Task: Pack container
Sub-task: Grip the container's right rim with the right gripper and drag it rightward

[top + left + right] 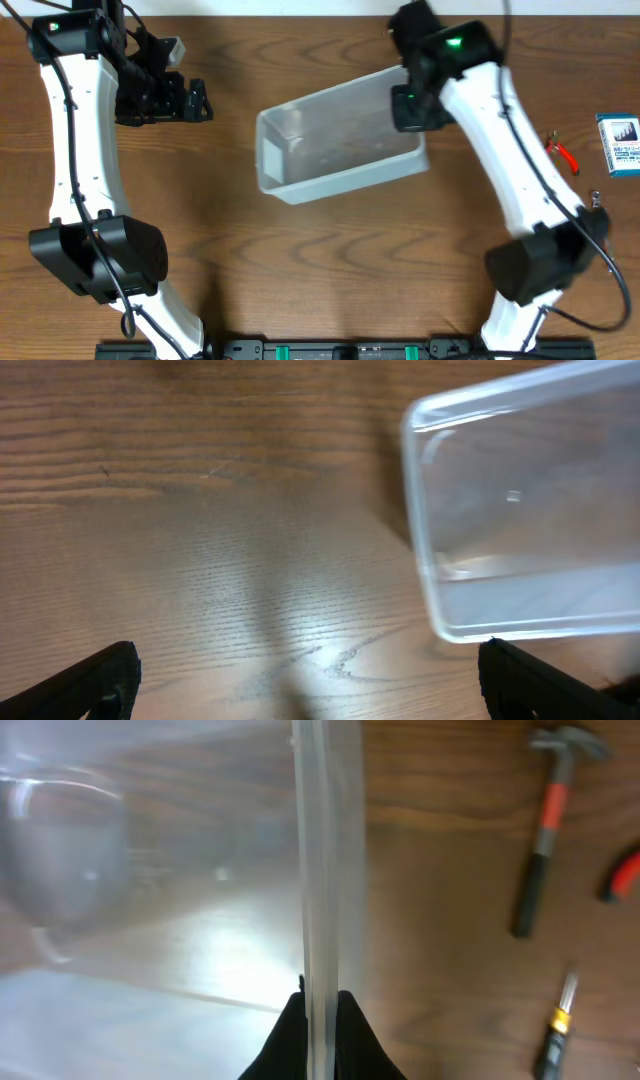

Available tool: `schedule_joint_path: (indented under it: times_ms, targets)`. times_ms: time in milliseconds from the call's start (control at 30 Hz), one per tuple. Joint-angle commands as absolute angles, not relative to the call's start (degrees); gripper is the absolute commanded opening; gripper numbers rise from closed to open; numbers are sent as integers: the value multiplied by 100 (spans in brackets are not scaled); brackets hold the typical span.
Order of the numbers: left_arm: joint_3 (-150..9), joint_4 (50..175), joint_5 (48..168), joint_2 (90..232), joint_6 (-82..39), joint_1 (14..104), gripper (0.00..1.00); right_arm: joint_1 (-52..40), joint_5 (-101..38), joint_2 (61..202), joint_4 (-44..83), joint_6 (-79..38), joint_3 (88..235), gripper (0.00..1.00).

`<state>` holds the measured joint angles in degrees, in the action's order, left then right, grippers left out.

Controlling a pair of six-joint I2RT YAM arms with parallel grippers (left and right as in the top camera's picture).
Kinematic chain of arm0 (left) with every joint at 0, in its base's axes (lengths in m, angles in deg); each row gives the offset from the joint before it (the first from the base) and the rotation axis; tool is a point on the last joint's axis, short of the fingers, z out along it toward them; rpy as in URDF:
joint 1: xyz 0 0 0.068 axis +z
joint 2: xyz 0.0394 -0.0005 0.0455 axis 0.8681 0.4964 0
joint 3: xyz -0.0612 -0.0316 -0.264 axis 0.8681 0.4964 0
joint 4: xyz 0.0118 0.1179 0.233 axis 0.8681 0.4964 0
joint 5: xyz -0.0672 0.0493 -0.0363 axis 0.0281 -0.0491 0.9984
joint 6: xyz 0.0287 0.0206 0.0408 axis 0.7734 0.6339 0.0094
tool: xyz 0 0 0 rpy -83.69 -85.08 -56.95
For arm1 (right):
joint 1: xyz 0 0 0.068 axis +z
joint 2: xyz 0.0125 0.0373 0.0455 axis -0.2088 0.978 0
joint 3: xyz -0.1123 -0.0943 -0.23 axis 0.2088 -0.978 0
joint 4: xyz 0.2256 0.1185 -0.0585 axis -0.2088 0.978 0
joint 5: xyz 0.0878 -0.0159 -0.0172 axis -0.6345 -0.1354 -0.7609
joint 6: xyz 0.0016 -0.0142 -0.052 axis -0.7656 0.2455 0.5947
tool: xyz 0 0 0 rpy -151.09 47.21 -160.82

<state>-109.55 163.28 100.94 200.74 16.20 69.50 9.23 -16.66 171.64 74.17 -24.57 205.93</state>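
The clear plastic container (335, 140) lies at a slant in the middle of the wooden table, with nothing inside it. My right gripper (410, 108) is shut on the container's right-hand wall. In the right wrist view its two black fingers (290, 1040) pinch the thin upright rim of the container (325, 850) from both sides. My left gripper (192, 100) hovers open to the left of the container, apart from it. In the left wrist view the left gripper (310, 690) has its jaws spread wide over bare wood, and the container's (530, 530) near corner sits at the upper right.
Right of the container lie a hammer (545, 830) with an orange and black handle, red-handled pliers (565, 152) and a screwdriver (555, 1030). A blue-and-white card pack (620, 143) sits at the table's right edge.
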Motion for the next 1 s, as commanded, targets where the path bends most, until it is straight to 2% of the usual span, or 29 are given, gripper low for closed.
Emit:
schedule_joint_path:
  times_ms: [0, 567, 967]
  targets:
    - [-10973, 16382, 10024, 20112, 1670, 6948, 98, 776, -1692, 16843, 7579, -2341, 20717, 1]
    - [-10973, 16437, 10026, 20112, 1670, 6948, 98, 505, -1644, 16648, 7819, -2343, 19930, 1]
    - [-10973, 16433, 10026, 20112, 1668, 6948, 98, 29, -1712, 15977, 6630, -1727, 18114, 1]
